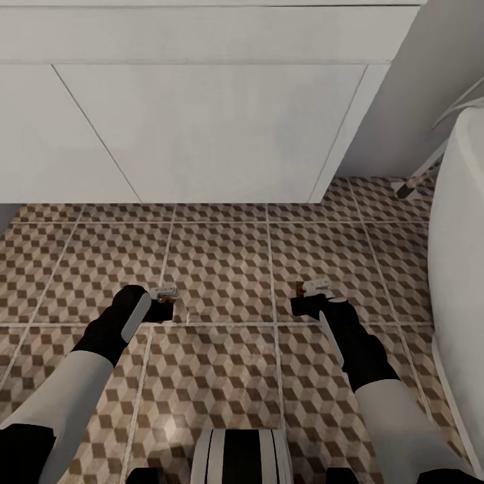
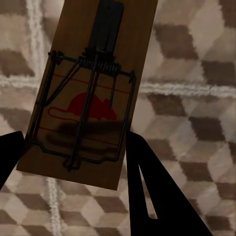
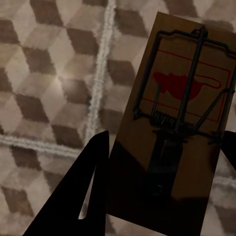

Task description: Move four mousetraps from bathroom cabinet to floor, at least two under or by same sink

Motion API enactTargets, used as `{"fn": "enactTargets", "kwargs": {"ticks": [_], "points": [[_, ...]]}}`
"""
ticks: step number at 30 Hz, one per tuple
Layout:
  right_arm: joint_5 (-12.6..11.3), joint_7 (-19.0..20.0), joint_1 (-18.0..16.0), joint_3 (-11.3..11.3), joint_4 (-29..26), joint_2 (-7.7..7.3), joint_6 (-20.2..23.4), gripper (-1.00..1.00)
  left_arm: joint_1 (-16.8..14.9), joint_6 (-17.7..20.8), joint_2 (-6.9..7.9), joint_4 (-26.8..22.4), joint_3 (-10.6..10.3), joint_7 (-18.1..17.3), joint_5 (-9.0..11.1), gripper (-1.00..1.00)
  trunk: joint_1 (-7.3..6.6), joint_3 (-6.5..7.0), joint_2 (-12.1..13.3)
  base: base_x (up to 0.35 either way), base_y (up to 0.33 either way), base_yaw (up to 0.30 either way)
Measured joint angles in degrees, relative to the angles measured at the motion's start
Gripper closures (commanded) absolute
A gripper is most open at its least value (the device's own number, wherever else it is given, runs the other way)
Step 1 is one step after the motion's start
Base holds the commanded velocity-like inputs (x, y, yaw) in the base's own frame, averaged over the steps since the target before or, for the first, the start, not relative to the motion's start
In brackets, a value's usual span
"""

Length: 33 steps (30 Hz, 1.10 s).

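Note:
My left gripper is shut on a brown wooden mousetrap with a red mouse print and a dark wire bar, held just above the bathroom floor. My right gripper is shut on a second mousetrap over the same patterned tiles. In each wrist view the black fingers flank one end of the board. The bathroom sink's white drawer unit hangs directly ahead of both grippers. The cabinet is in view.
A white bathtub curves along the right, close to my right arm. A white wall panel stands beside the drawer unit. My own base sits at the near edge. Open tiled floor lies between the grippers and the unit.

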Motion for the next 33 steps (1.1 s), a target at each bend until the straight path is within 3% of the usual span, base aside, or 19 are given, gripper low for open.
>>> {"fn": "enactTargets", "kwargs": {"ticks": [14, 25, 33], "points": [[0.00, -0.07, -0.01, 0.00, 0.00, 0.00, 0.00, 1.00, 0.00, 0.00, 0.01, 0.00, 0.00, 0.00, -0.01, 1.00, 0.00, -1.08, 0.00, 0.000, 0.000, 0.000], [0.07, -0.08, -0.01, 0.00, 0.00, 0.00, 0.00, 1.00, 0.00, 0.02, -0.02, 0.01, 0.00, 0.00, 0.01, 1.00, 0.29, -4.39, -0.15, 0.000, 0.000, 0.000], [0.08, -0.08, 0.02, 0.00, 0.00, 0.00, 0.00, 1.00, 0.00, -0.02, 0.01, 0.00, 0.00, 0.00, 0.01, 1.00, 0.28, -5.11, -0.15, 0.000, 0.000, 0.000]]}}
